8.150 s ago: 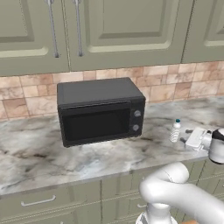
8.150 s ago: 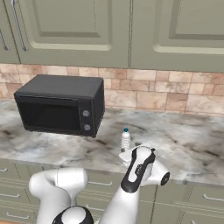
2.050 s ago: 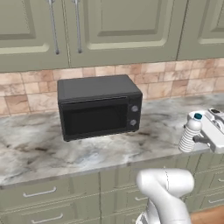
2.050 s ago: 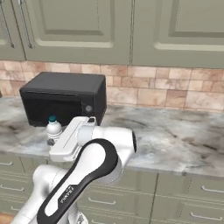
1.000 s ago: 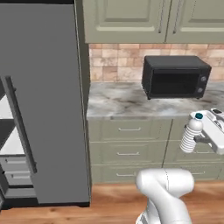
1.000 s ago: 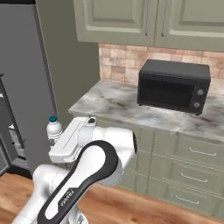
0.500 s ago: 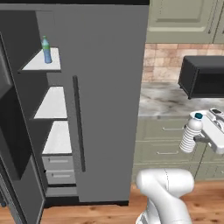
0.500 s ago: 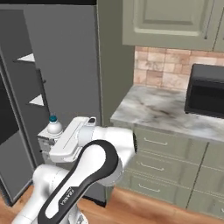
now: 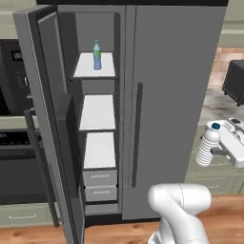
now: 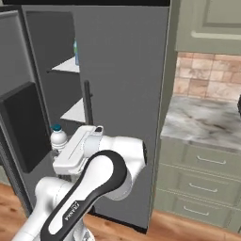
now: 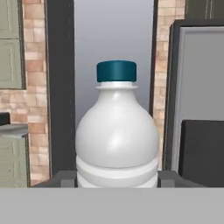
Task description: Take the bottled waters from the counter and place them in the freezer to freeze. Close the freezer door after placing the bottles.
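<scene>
Your freezer [image 9: 97, 114] stands with its freezer door [image 9: 47, 119] swung wide; the blue-tinted bottle [image 9: 96, 55] sits upright on the top white shelf [image 9: 95, 66], the two shelves below it bare, two drawers [image 9: 100, 185] at the bottom. Your gripper [image 11: 116, 177] is pinching the whitish ribbed bottle [image 11: 116, 135] low on its body, dark blue cap up, held upright in the air in front of the plain fridge door [image 9: 171, 95] and well apart from the freezer; marbled tabletop [image 10: 207, 117] over olive drawers to the right, brick backsplash [image 10: 207, 77] behind, wood floor [image 9: 224, 209] below, black oven [image 9: 14, 133] left of the freezer.
</scene>
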Motion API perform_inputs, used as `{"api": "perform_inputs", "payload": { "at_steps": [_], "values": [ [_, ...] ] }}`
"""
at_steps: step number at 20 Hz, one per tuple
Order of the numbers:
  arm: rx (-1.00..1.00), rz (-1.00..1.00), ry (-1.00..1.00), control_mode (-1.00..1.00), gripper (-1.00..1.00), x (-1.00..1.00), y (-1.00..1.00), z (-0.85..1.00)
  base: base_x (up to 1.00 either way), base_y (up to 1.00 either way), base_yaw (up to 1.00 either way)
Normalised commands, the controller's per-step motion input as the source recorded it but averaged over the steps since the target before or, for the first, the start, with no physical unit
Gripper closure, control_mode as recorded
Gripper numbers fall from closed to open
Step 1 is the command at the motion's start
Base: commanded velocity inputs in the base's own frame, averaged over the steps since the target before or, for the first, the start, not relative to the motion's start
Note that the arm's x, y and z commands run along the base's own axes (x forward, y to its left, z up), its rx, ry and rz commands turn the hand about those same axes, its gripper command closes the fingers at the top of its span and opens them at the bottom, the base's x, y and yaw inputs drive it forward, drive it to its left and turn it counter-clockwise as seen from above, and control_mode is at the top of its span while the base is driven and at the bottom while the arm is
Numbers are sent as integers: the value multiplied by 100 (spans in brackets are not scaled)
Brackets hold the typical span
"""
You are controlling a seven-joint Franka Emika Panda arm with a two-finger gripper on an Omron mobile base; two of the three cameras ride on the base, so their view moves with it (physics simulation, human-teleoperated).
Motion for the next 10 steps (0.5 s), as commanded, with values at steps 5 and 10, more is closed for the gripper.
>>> {"api": "perform_inputs", "payload": {
  "at_steps": [5, 10],
  "values": [
    [0, 0, 0, 100, 100, 0, 0, 0, 52, 63, -15],
    [0, 0, 0, 100, 100, 0, 0, 0, 36, 35, -11]
  ]
}}
